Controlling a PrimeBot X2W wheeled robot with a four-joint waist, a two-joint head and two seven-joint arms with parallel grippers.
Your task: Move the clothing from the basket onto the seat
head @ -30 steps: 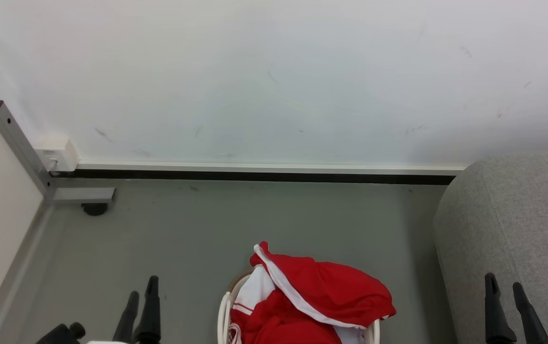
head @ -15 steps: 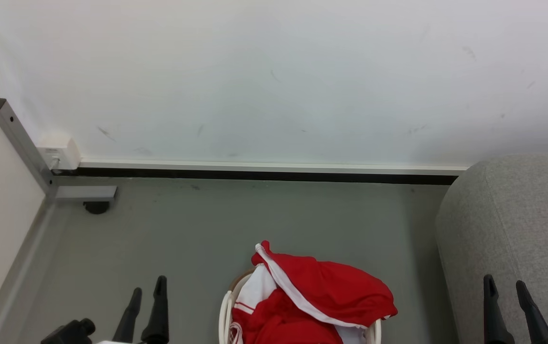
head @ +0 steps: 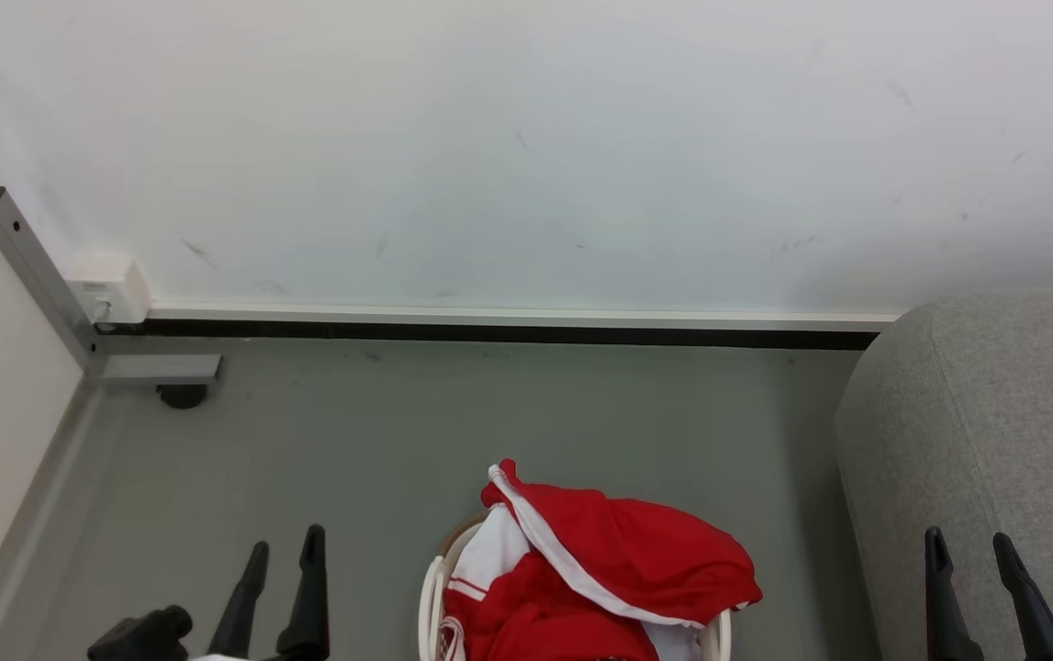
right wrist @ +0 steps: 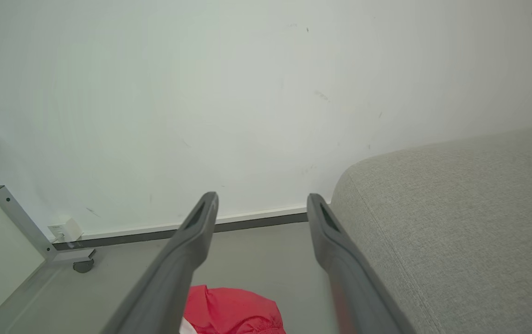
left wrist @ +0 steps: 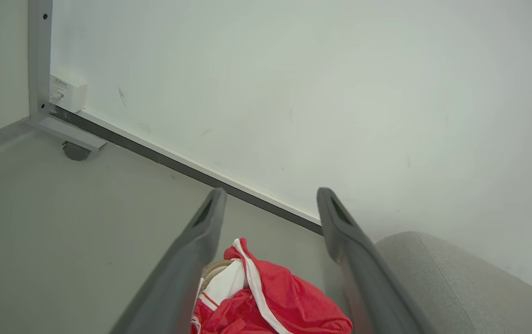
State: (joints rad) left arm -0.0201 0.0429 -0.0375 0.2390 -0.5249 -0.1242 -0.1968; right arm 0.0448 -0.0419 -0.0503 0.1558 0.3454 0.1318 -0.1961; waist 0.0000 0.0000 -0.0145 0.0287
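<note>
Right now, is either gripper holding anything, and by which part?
Nothing is held. The left gripper and right gripper stand open; the bright red, white-striped jersey lies untouched in the cream-white plastic basket.

Home-like room — grey sofa [head: 994, 441], laundry basket [head: 431, 601]

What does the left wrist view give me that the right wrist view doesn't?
Left wrist: the open left gripper, the basket rim and the white stripe on the clothing. Right wrist: the open right gripper and a broad stretch of the seat. Both: red clothing low in frame, the seat, the grey floor, the white wall and the socket box.
</note>
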